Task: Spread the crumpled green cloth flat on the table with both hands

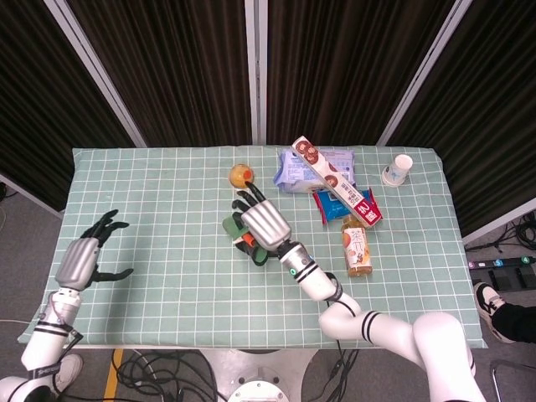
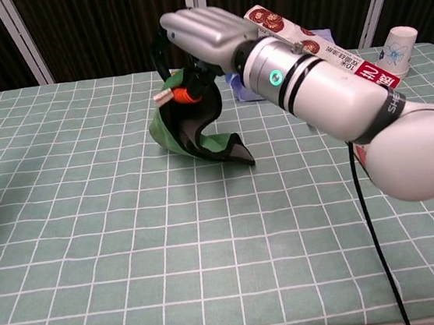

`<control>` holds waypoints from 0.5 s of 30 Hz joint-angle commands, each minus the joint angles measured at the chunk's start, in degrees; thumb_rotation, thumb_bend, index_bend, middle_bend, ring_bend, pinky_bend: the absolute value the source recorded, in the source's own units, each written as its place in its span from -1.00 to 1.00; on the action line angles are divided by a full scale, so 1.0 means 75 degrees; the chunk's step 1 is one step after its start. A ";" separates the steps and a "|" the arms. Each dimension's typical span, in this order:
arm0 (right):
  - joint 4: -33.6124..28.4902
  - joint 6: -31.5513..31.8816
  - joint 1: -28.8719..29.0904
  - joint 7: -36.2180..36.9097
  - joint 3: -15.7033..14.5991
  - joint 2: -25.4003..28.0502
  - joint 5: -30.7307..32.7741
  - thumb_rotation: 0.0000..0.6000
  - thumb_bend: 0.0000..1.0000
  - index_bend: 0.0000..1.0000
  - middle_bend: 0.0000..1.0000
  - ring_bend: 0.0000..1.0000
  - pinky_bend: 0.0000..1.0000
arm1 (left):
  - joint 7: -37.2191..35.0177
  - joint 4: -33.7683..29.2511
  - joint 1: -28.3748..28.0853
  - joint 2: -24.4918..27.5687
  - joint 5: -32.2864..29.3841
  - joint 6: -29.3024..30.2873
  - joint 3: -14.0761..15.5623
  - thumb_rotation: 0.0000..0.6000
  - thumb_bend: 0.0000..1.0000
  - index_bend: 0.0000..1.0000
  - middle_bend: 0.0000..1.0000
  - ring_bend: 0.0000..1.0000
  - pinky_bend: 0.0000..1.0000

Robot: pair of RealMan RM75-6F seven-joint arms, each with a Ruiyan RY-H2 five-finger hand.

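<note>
The green cloth (image 2: pixel 186 131) with a dark edge hangs crumpled from my right hand (image 2: pixel 195 35), which grips its top and holds it up over the table; its lower end touches the tablecloth. In the head view the right hand (image 1: pixel 261 224) covers most of the cloth (image 1: pixel 232 226). My left hand (image 1: pixel 84 260) hovers with its fingers spread over the table's left edge, holding nothing, far from the cloth. It does not show in the chest view.
Behind the cloth sits an orange jelly cup (image 1: pixel 242 176). To the right lie a blue wipes pack (image 1: pixel 293 172), a long biscuit box (image 1: pixel 335 180), a blue snack bag (image 1: pixel 335 203), a juice bottle (image 1: pixel 358 245) and a paper cup (image 1: pixel 399 169).
</note>
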 commanded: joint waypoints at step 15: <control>-0.0821 0.0115 0.0662 -0.1302 0.0880 0.0443 0.1136 1.00 -0.12 0.44 -0.38 -0.71 -0.93 | -0.0040 0.0916 -0.1699 -0.1785 -0.2313 -0.2469 -0.0623 1.00 -1.00 -0.43 -0.69 -0.69 -0.53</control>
